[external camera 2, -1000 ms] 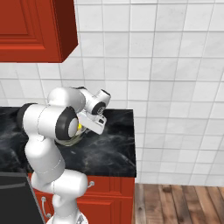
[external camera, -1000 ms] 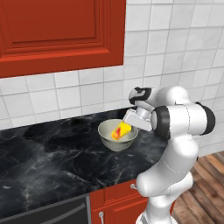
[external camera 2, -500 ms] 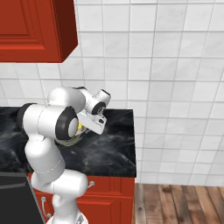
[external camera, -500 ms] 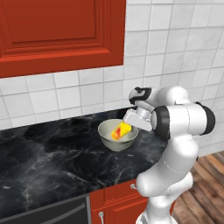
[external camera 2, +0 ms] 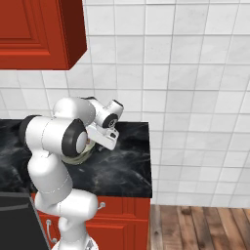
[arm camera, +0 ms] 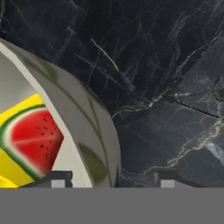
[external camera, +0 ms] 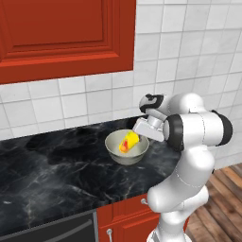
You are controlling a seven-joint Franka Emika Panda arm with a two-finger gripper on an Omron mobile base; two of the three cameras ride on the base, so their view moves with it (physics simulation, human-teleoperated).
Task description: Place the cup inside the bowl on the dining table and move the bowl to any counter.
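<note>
The pale grey-green bowl (external camera: 126, 152) rests on the black marble counter (external camera: 56, 175), close to the tiled wall. Inside it the yellow cup (external camera: 129, 141) lies tilted, and its red mark reads as a watermelon slice in the hand view (arm camera: 26, 140). My gripper (external camera: 138, 133) sits at the bowl's right rim. In the hand view the gripper (arm camera: 114, 179) is open, its two tips wide apart on either side of the bowl's wall (arm camera: 83, 122) without touching it. From the right base view my arm hides most of the bowl (external camera 2: 83, 155).
A red wall cabinet (external camera: 61, 33) hangs above the counter's left part. White tiles (external camera: 189, 56) back the counter. The counter ends on the right (external camera 2: 146, 166), with wood floor (external camera 2: 195, 227) beyond. A dark appliance front (external camera: 56, 231) sits below the counter's left side.
The jaws have opened off the bowl's rim; before, they were shut on it. The bowl has settled slightly onto the counter and the cup has shifted in it; the arm stays where it was.
</note>
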